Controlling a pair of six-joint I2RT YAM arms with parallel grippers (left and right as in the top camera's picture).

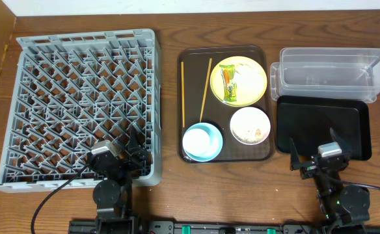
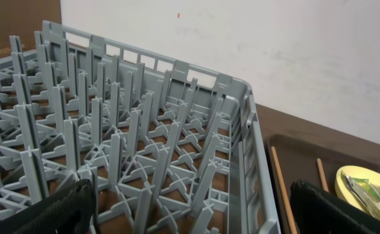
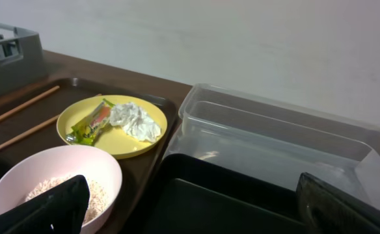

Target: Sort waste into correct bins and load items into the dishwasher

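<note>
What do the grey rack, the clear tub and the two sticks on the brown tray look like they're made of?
Grey rack: moulded plastic, matte; uniform grey lattice and pegs.
Clear tub: glossy transparent plastic; the table shows through it.
Sticks: probably wood or bamboo; thin, pale tan, no shine.

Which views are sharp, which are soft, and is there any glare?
Overhead view: evenly lit and sharp, the grey plastic lattice dish rack crisp. Left wrist view: rack sharp, the near fingers of the left gripper dark and blurred. Right wrist view: slightly soft; pale reflections on the clear plastic rectangular tub; fingers of the right gripper blurred.
</note>
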